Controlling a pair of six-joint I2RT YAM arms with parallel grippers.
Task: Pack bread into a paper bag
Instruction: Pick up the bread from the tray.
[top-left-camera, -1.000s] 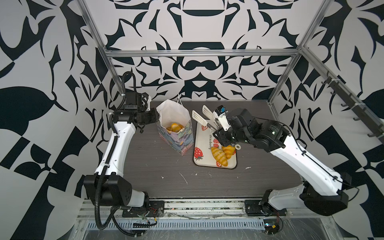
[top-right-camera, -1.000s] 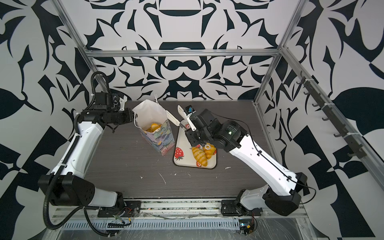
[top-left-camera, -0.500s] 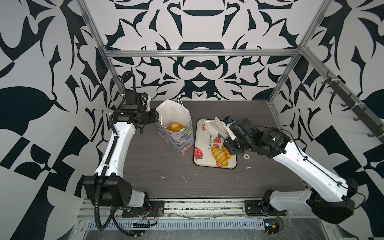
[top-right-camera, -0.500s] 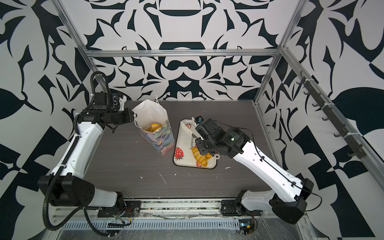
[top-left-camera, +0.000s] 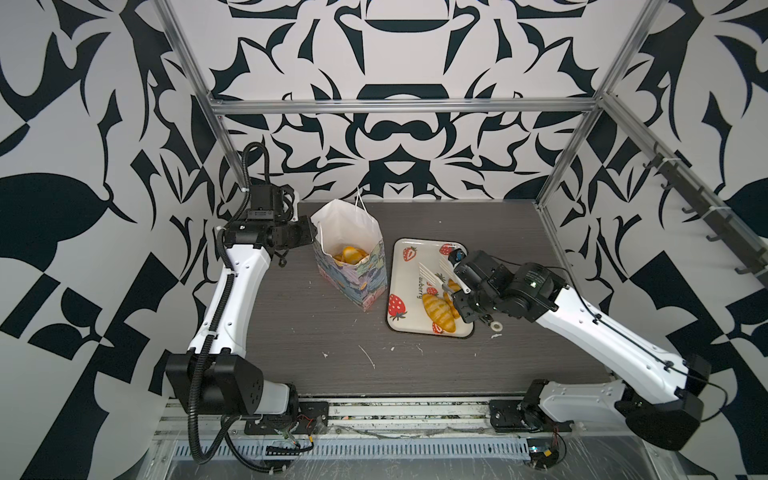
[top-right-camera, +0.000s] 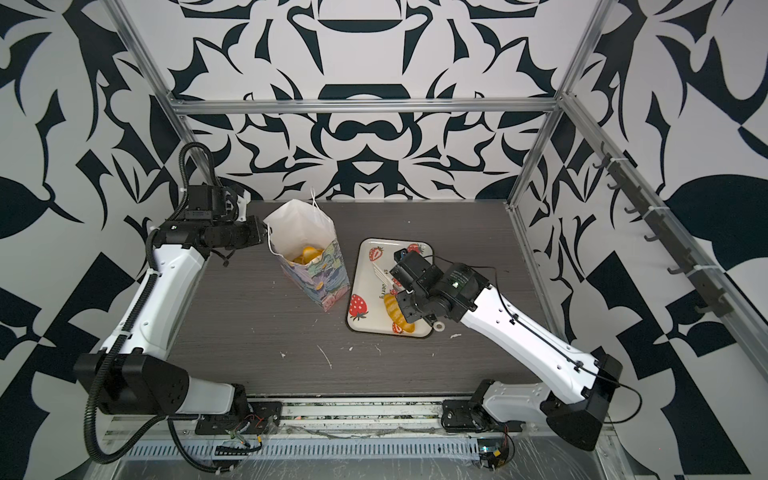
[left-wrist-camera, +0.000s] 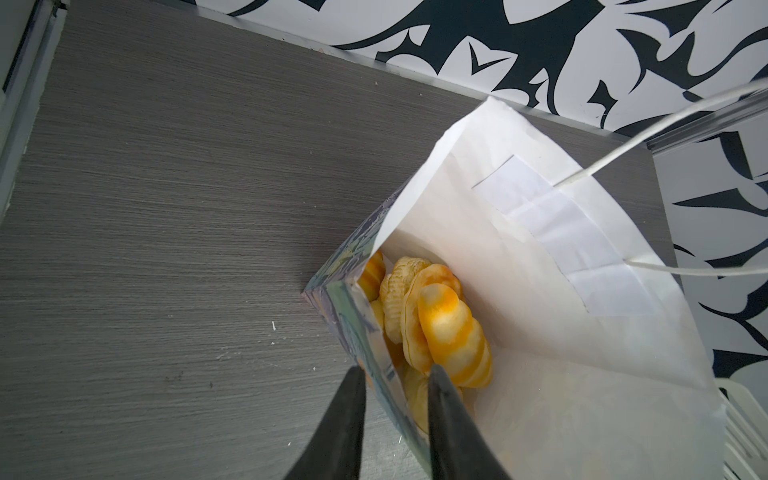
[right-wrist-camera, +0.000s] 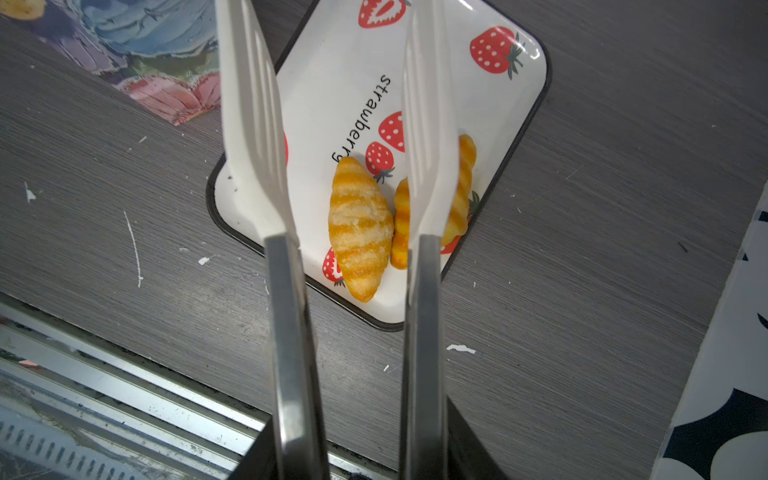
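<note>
Bread (left-wrist-camera: 440, 328): glossy, golden-yellow, ridged croissant shapes. Several lie inside the paper bag (top-left-camera: 361, 282), which stands upright just beside the tray (right-wrist-camera: 478, 104). One croissant (right-wrist-camera: 359, 224) and at least one more lie on the tray. Tray print: red strawberries and the word "strawberry". Left gripper (left-wrist-camera: 397, 370): fingers slightly parted, astride the bag's rim. Right gripper (top-left-camera: 457, 289) clamps white-tipped tongs (right-wrist-camera: 257, 124), blades apart.

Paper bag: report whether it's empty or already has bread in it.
Not empty. The paper bag stands open with bread piled at its bottom, seen in the left wrist view; the exact count is hidden.
</note>
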